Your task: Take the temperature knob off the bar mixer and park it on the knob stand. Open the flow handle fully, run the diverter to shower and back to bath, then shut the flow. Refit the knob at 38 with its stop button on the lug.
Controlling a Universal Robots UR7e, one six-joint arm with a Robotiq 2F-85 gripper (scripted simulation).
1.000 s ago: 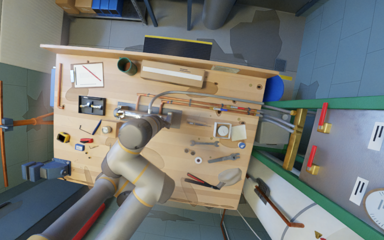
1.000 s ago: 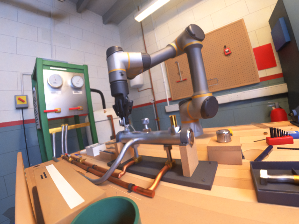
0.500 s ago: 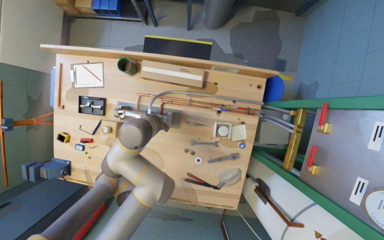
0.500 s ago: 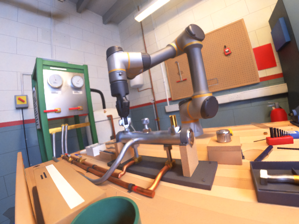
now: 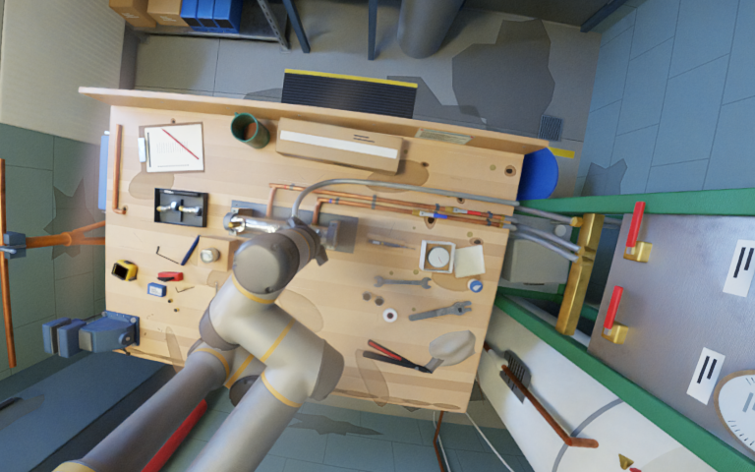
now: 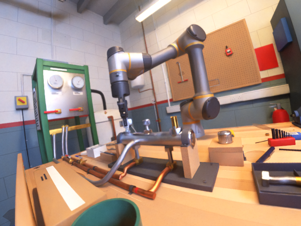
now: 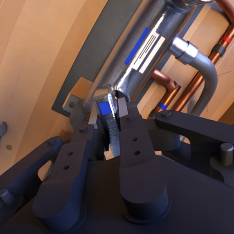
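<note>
The gripper [image 7: 107, 113] points straight down at the far end of the chrome bar mixer [image 6: 153, 137], and the flow handle [image 7: 104, 107], a chrome lever with a blue square mark, is clamped in its closed fingers. In the second side camera the gripper [image 6: 124, 124] stands on the mixer's left end. The diverter pin [image 6: 146, 122] rises from the middle of the body. The temperature knob [image 6: 225, 137] sits apart on the wooden knob stand [image 6: 226, 150], to the right of the mixer. The mixer's near end [image 6: 190, 138] is bare.
A dark tray [image 6: 277, 181] with a spare chrome part lies at the right front. Copper pipes [image 6: 107, 175] and a grey hose [image 6: 114, 165] run from the mixer toward a cardboard box [image 6: 60, 189]. A green cup [image 6: 109, 212] stands in front. Spanners and pliers lie beyond the mixer base.
</note>
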